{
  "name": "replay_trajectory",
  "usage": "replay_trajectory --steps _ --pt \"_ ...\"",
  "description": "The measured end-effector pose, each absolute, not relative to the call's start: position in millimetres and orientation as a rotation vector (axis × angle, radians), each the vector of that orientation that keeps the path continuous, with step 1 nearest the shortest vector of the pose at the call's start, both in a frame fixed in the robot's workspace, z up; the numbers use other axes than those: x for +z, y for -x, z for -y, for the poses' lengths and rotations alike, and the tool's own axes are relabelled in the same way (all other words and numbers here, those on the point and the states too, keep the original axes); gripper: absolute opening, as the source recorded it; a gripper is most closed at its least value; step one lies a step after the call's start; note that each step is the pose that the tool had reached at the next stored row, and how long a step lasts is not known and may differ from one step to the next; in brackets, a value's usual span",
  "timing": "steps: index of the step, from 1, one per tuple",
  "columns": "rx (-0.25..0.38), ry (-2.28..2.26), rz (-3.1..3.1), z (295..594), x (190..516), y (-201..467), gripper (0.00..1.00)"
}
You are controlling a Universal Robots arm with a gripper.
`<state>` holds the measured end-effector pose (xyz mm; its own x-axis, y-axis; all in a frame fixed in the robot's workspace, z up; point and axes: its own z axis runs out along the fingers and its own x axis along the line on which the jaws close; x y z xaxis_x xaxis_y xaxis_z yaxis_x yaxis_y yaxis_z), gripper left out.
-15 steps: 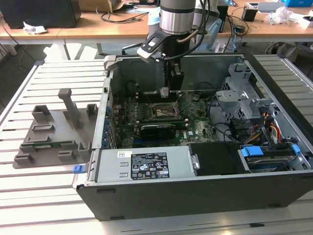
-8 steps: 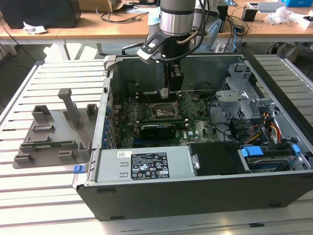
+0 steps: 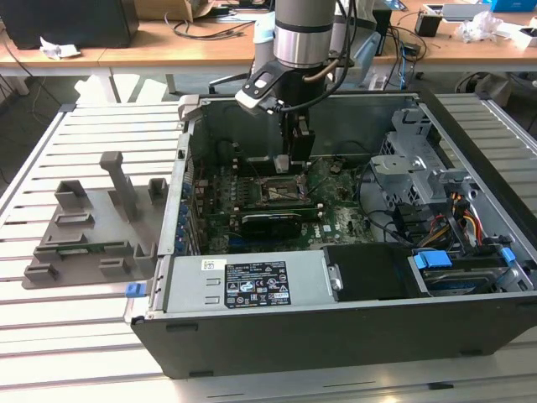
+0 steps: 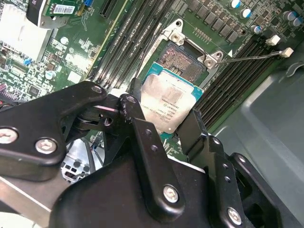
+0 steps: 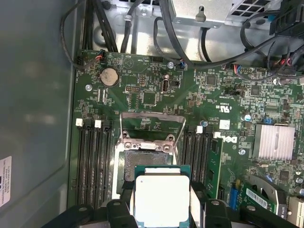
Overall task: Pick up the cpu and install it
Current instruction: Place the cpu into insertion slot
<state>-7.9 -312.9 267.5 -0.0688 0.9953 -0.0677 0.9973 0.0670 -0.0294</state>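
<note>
The gripper (image 4: 164,108) clamps the cpu (image 4: 173,102) by two opposite edges, close above the open socket (image 4: 183,61) on the motherboard (image 5: 152,95), so pickup looks done but the chip is not yet seated.

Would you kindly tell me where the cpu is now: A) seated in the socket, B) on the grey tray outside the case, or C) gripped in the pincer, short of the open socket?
C: in the first wrist view the pincer clamps the cpu; the socket beyond lies bare.
</note>
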Motion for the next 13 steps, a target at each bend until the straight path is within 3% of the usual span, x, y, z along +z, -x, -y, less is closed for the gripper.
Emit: replay_trajectory --steps 13 --pt "-0.103 -2.124 -2.274 312.0 259.1 11.4 0.55"
